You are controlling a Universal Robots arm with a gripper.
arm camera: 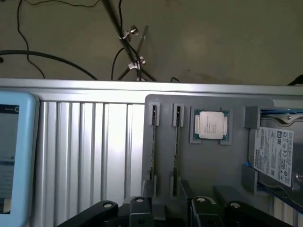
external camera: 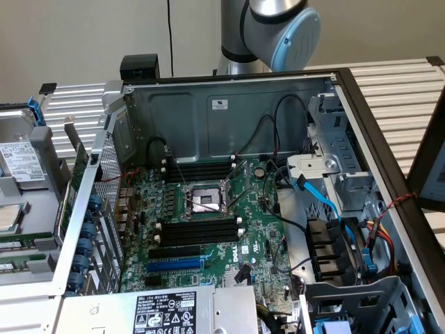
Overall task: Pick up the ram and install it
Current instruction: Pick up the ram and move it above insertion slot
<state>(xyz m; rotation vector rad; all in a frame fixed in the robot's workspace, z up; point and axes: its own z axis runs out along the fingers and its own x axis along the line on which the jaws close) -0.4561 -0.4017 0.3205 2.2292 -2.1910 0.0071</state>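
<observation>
End effector [arm camera: 168, 195], seen in the wrist view, hangs released and empty over the near end of a grey parts tray [arm camera: 208, 170] that rests on the ribbed aluminium tabletop [arm camera: 90, 151]. Its jaws stand apart with nothing between them. The ram [arm camera: 177, 142] stands on edge in a pair of clips in this tray, untouched. A second stick [arm camera: 154, 142] is held the same way just beside it, and which of the two is aimed at cannot be told. A processor chip [arm camera: 210, 125] and a hard drive [arm camera: 277, 153] lie further along the tray. In the exterior view the arm [external camera: 278, 31] rises behind the open computer case [external camera: 229, 118]. The black memory slots [external camera: 198, 231] on the motherboard [external camera: 243, 209] appear unfilled. The step in hand is judged to be the approach for pick-up, with installation not yet begun. A sound grasp calls for centring on one stick, closing across its flat faces and drawing it straight out of the clips, clear of its neighbour.
</observation>
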